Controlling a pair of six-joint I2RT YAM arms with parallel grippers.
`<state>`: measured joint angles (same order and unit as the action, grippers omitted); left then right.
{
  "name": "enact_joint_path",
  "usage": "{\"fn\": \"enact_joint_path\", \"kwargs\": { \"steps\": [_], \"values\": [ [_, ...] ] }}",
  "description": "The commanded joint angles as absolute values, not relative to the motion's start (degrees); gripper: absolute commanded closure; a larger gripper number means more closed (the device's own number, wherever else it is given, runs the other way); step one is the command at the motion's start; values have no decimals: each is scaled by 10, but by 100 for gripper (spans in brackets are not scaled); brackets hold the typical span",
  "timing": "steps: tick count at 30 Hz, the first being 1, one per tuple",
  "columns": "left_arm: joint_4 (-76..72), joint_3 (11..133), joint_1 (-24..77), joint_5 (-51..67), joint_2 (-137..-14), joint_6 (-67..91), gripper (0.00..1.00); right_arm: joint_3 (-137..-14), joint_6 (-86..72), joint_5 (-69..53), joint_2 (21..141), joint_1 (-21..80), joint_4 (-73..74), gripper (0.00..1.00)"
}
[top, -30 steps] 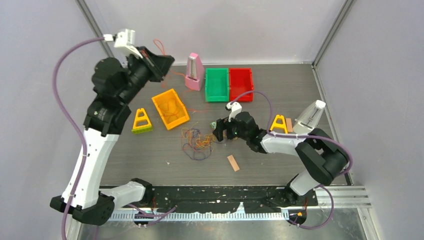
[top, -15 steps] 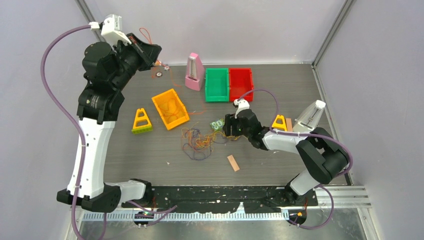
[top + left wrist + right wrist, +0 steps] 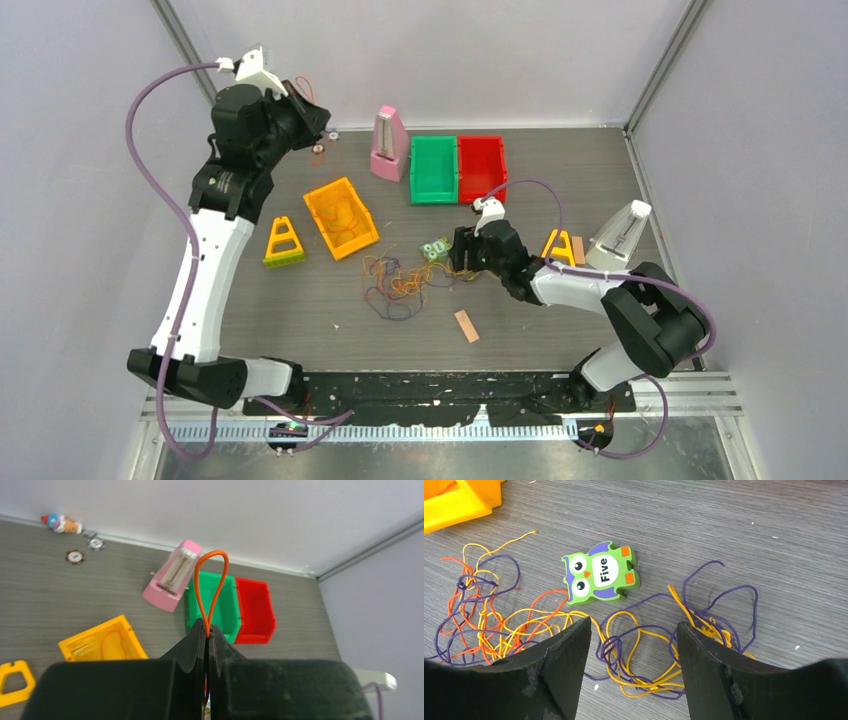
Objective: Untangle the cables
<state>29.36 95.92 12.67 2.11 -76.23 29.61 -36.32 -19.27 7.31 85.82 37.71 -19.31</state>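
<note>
Left gripper clamped on an orange cable, held high.
Right gripper, jaws apart, hovers over the cables tangled on the table (just beside an owl).

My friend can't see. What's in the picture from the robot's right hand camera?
The right gripper, open, hangs over a tangle of orange, yellow and purple cables on a grey table. A green owl block marked "Five" lies beside them.

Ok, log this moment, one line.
left jaws: shut on orange cable | right jaws: open over cable tangle | owl block: beside tangle
</note>
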Motion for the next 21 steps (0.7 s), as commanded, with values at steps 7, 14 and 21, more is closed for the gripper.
{"fn": "enact_joint_path", "kwargs": {
  "steps": [7, 14, 21],
  "values": [
    [179, 823, 83, -48, -821, 323, 100, -349, -193, 86, 824, 377, -237, 32],
    [144, 804, 67, -54, -895, 321, 100, -332, -189, 86, 805, 377, -253, 32],
    [199, 846, 67, -144, -940, 296, 100, -331, -188, 87, 803, 377, -254, 32]
  ]
}}
